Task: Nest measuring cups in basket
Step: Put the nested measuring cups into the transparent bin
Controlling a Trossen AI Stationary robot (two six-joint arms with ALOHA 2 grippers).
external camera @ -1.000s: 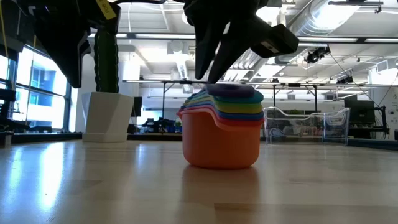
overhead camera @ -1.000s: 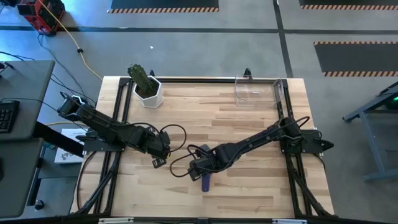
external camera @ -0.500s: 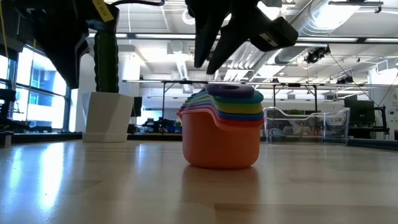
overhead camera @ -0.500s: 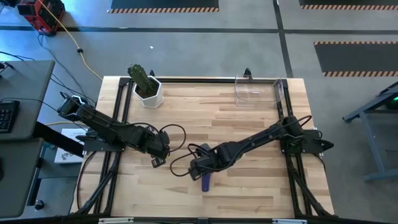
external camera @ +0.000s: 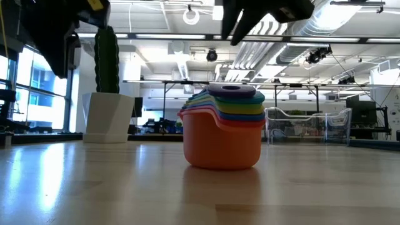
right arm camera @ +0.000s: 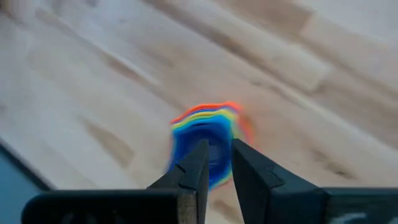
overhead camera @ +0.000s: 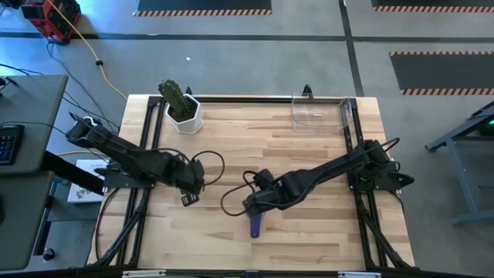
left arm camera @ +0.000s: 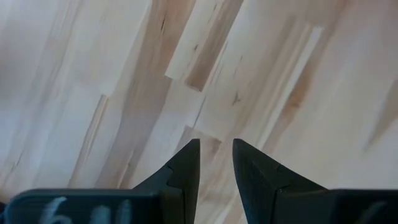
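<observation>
The measuring cups [external camera: 223, 134] stand nested in one stack on the table's middle. The orange cup is at the bottom and the purple one on top. In the high view only the stack's purple handle [overhead camera: 255, 225] shows below my right arm. My right gripper [right arm camera: 219, 163] hovers above the stack [right arm camera: 208, 140], clear of it. Its fingers are shut to a narrow slit with nothing between them. My left gripper [left arm camera: 216, 155] hangs over bare wood to the stack's left [overhead camera: 186, 199], shut to a similar slit. The clear basket [overhead camera: 318, 110] stands at the far right edge.
A white pot with a green cactus-like plant [overhead camera: 181, 106] stands at the far left corner. Bare wood lies between the stack and the basket [external camera: 306, 125]. Black frame rails run along the table's left and right sides.
My right gripper has risen from just over the stack's top and drawn a little toward the table's right edge, tipping slightly. The stack has stayed where it was. My left gripper has drifted a little up and toward the left edge.
</observation>
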